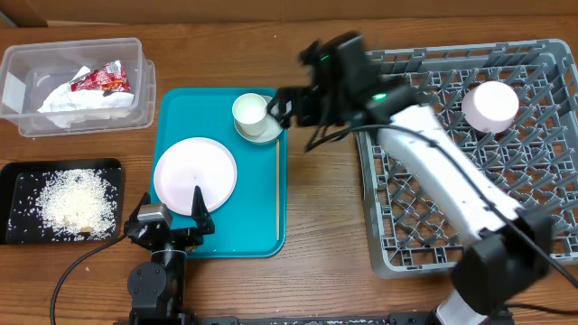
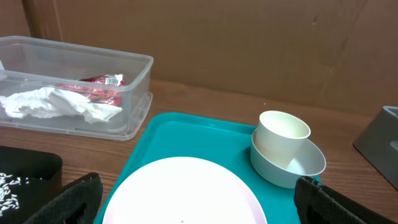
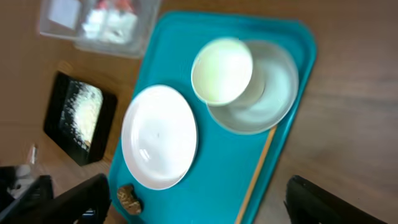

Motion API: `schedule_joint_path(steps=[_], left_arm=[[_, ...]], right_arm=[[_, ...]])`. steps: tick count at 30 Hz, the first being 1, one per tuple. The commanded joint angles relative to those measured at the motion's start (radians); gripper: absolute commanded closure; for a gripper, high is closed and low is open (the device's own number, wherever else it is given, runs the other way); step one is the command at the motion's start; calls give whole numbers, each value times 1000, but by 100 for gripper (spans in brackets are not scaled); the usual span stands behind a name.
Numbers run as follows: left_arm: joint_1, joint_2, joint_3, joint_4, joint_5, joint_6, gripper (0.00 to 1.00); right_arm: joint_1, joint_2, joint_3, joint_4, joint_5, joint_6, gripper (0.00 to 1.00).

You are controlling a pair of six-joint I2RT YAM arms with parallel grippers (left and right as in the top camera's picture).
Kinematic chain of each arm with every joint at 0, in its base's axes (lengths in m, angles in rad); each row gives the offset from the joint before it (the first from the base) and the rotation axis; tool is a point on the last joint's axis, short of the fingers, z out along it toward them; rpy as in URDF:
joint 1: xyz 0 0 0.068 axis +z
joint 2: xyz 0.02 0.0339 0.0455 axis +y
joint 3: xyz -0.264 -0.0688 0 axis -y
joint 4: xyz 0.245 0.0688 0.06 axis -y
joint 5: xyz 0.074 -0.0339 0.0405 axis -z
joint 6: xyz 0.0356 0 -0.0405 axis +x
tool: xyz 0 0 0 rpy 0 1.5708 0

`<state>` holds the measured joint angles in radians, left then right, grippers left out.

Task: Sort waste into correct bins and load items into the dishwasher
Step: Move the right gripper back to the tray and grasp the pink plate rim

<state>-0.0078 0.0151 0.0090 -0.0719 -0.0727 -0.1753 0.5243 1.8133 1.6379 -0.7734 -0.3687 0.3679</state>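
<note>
overhead, blur hides how my right gripper (image 1: 287, 106) stands; its wrist view shows it spread wide, empty, plus a brown food piece (image 3: 129, 198). left gripper (image 2: 199, 194) likewise released.

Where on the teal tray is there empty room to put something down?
Bare patches of the teal tray show in the corner nearest the clear tub, between the plate and the cup, and in a strip between plate and wooden stick. The corner where the cup sits in the bowl is crowded.

overhead top-down; left wrist low, right wrist high, sharing teal tray (image 1: 253, 212)
</note>
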Motion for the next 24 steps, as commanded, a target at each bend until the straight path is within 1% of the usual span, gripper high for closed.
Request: schedule_joint_path(steps=[1, 2, 4, 5, 10, 15, 19, 21, 24], left_arm=[[-4, -10, -4, 2, -12, 22, 0], [-4, -10, -4, 2, -13, 22, 0], [-4, -10, -4, 2, -13, 22, 0], [-4, -10, -4, 2, -12, 22, 0], [-4, -10, -4, 2, -13, 22, 0], [-4, -10, -4, 2, -12, 22, 0], [-4, -10, -4, 2, -12, 22, 0], [-4, -9, -4, 2, -12, 22, 0], [-4, -9, -4, 2, -12, 22, 0]], right_arm=[[62, 46, 6, 5, 82, 86, 13], [76, 57, 6, 5, 86, 95, 17], [111, 89, 6, 5, 97, 163, 30], [124, 102, 6, 5, 97, 185, 32], [182, 159, 6, 5, 98, 306, 41], [229, 188, 6, 2, 100, 370, 50], [272, 212, 5, 2, 127, 443, 55], [296, 230, 5, 6, 183, 500, 55], [315, 256, 5, 34, 196, 542, 55]])
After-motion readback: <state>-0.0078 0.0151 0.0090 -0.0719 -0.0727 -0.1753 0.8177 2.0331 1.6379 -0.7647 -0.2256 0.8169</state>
